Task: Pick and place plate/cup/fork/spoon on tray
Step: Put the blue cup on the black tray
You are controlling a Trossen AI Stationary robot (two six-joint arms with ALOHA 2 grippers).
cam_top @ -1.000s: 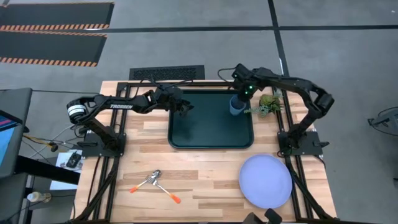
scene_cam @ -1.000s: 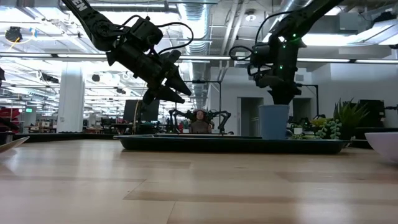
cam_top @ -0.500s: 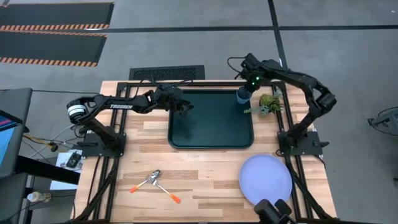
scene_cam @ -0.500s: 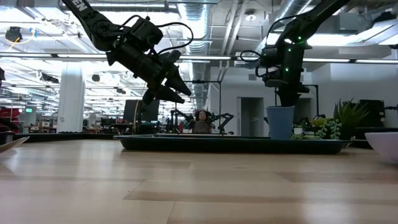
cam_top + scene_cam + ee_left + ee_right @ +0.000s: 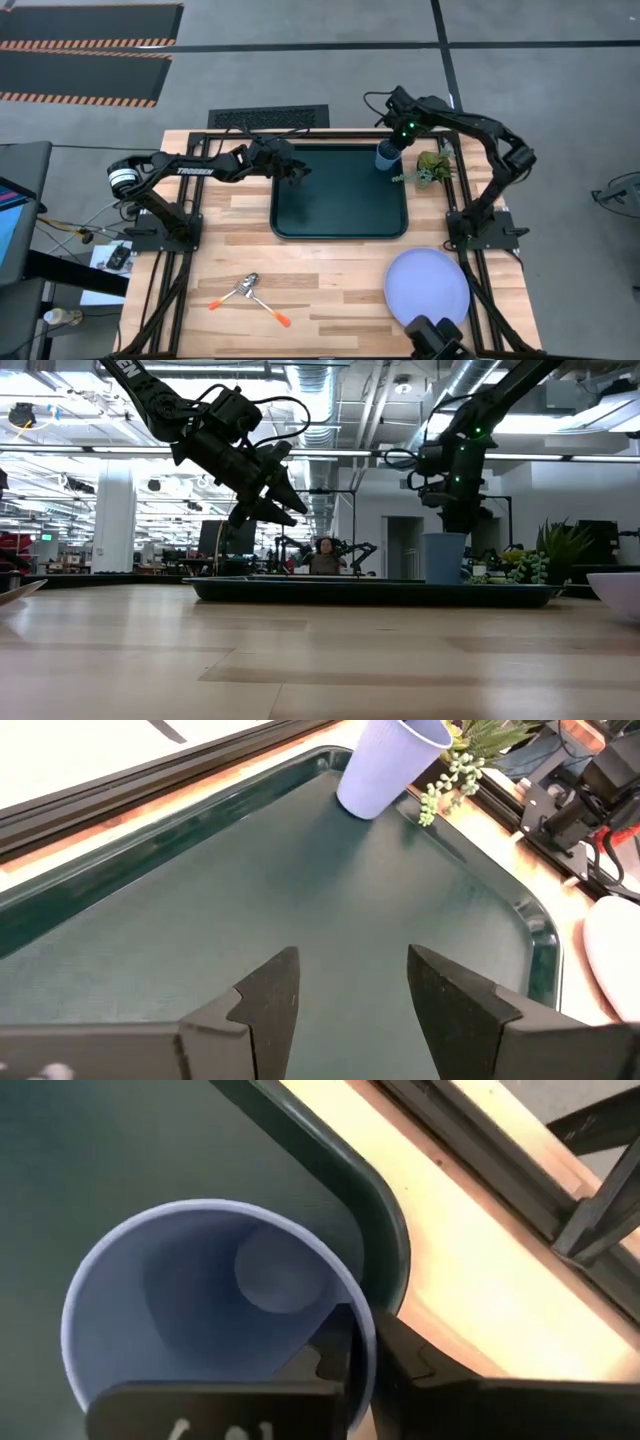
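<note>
Low in the overhead frame, the fork and spoon [image 5: 250, 297] lie crossed and the plate [image 5: 427, 288] sits lower right. Higher, "TROSSEN" marks the left arm; its left pincer [image 5: 297, 172] hangs apart. The right pincer [image 5: 390, 152] pinches the cup [image 5: 386, 156] by its rim at the tray's [image 5: 340, 225] upper-right corner; it looks light and slick.

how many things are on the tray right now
1: the cup, in the tray's far right corner, with the right gripper on its rim. The plate, fork and spoon lie on the table.
</note>
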